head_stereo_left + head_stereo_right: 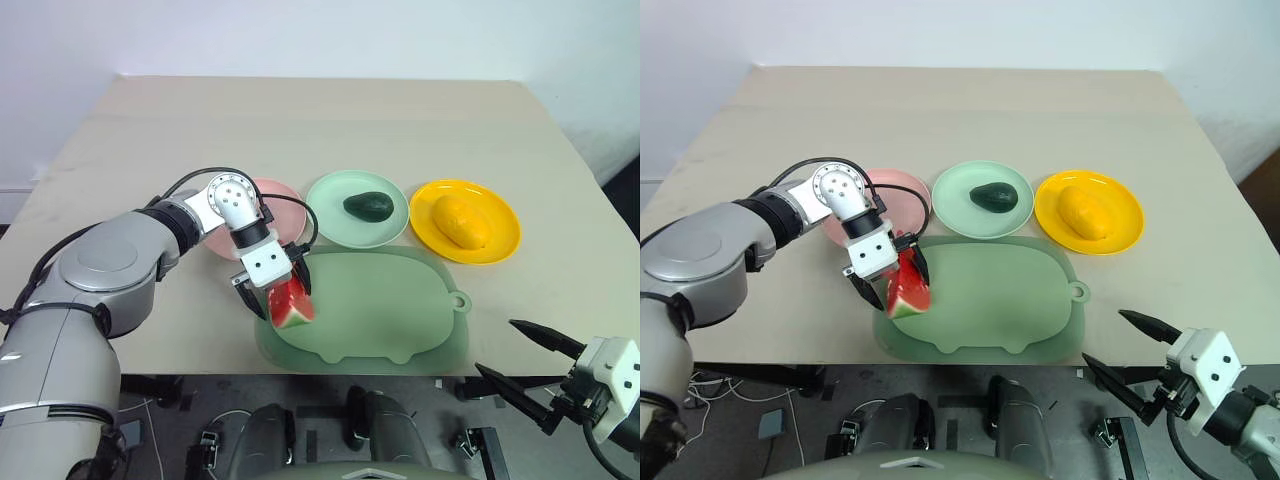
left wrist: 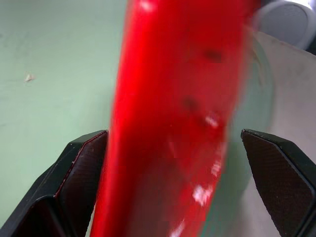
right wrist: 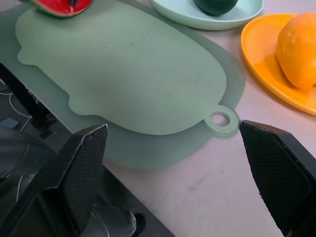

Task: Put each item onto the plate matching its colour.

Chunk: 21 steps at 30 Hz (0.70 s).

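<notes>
1. one item is not yet sorted: the watermelon wedge [image 1: 291,302] stands on edge on the pale green mat [image 1: 390,310], between the wide-open fingers of the left pincer [image 1: 274,290], which points down over it, not closed on it.
2. its long axis runs lengthwise between the fingers, not from one to the other; the pink plate [image 1: 290,200] lies just behind this pincer.
3. the right pincer [image 1: 518,360], wide open and empty, hangs off the tabletop [image 1: 330,120] edge, well apart; the left arm is nearer.
4. avocado [image 1: 368,206] on green plate [image 1: 330,215], mango [image 1: 460,220] on yellow plate [image 1: 500,245].
</notes>
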### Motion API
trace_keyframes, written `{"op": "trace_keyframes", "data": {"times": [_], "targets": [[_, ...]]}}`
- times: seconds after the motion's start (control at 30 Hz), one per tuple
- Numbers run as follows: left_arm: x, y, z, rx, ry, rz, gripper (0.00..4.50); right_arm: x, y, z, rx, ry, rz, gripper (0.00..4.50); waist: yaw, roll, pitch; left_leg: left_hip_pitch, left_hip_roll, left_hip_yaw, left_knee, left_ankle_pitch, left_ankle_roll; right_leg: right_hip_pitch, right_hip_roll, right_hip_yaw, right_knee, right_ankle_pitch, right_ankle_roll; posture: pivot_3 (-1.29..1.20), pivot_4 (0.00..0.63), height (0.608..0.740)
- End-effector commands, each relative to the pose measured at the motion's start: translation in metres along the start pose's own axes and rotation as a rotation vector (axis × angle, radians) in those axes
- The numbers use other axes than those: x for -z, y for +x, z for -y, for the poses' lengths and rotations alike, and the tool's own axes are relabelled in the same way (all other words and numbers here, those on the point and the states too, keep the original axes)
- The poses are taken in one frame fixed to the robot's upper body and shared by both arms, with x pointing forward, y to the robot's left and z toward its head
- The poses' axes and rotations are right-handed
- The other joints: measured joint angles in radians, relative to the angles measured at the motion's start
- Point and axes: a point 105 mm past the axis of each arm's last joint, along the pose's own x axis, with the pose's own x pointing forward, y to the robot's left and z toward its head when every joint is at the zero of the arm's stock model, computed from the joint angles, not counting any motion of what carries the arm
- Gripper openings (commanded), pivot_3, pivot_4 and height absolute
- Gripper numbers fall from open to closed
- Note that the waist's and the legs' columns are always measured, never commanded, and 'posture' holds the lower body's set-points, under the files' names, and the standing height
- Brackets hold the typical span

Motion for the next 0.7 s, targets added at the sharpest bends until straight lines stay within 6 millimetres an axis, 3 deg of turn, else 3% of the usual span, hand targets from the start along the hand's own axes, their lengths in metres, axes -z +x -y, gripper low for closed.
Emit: {"op": "trace_keyframes", "data": {"times": [0.03,0.17,0.33,0.47,0.6,0.7], "targets": [[0.005,0.001,0.004,0.0,-0.032,-0.012,4.5,-0.014,0.005,-0.004,-0.034,-0.055,0.035,4.47,0.001,0.0,0.0,0.0,0.0,0.0,0.0,0.0,0.0,0.0,0.0,0.0,0.0,0.0,0.0,0.0,0.15,0.733],[0.005,0.003,0.002,-0.024,-0.053,0.011,4.5,-0.017,0.009,-0.001,-0.041,-0.067,0.042,4.47,0.001,0.0,0.0,0.0,0.0,0.0,0.0,0.0,0.0,0.001,0.0,0.0,0.0,0.0,0.0,0.0,0.15,0.733],[-0.001,-0.001,-0.005,-0.07,-0.074,0.049,3.35,-0.017,0.012,0.001,-0.062,-0.073,0.042,4.5,0.001,0.0,0.0,0.0,0.0,-0.001,0.0,0.0,0.0,0.002,0.0,0.0,0.0,0.0,0.0,0.0,0.15,0.733],[-0.007,-0.011,-0.016,-0.14,-0.08,0.083,3.19,-0.015,0.014,0.002,-0.078,-0.076,0.04,4.5,0.001,-0.001,0.0,0.0,0.0,-0.001,0.0,0.0,0.0,0.002,0.0,0.0,0.0,0.0,0.0,0.0,0.15,0.733],[-0.025,-0.038,-0.04,-0.305,-0.136,0.211,3.19,-0.013,0.015,0.003,-0.091,-0.072,0.037,4.5,0.002,-0.002,0.001,0.0,0.0,-0.001,0.001,0.0,0.0,0.001,0.0,0.0,0.0,0.0,0.0,0.0,0.15,0.733],[-0.037,-0.069,-0.056,-0.441,-0.211,0.305,3.19,-0.012,0.018,0.006,-0.105,-0.071,0.036,4.5,0.002,-0.002,0.001,0.0,0.0,-0.001,0.001,0.0,0.0,0.001,0.0,0.0,0.0,0.0,0.0,0.0,0.15,0.733]]}}
